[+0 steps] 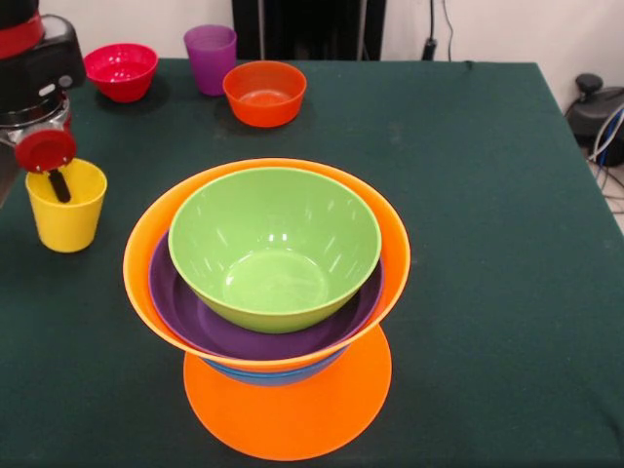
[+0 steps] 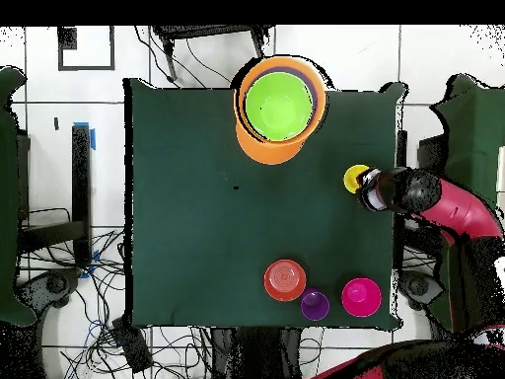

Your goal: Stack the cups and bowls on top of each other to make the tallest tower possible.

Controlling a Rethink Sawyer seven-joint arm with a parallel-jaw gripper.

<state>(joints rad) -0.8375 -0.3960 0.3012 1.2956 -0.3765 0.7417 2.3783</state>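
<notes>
Dark green cloth over the table (image 1: 487,195), plain and unpatterned. On the tower (image 1: 268,322): lime green bowl (image 1: 273,249) uppermost, deep purple bowl (image 1: 195,317) under it, bright orange large bowl (image 1: 141,244) round both, a sliver of blue bowl (image 1: 273,375) lower down, flat orange plate at the base. Elsewhere: opaque yellow cup (image 1: 66,210), translucent purple cup (image 1: 211,57), pink-red small bowl (image 1: 121,70), orange-red small bowl (image 1: 264,93), and a red and black hand (image 1: 54,171).
</notes>
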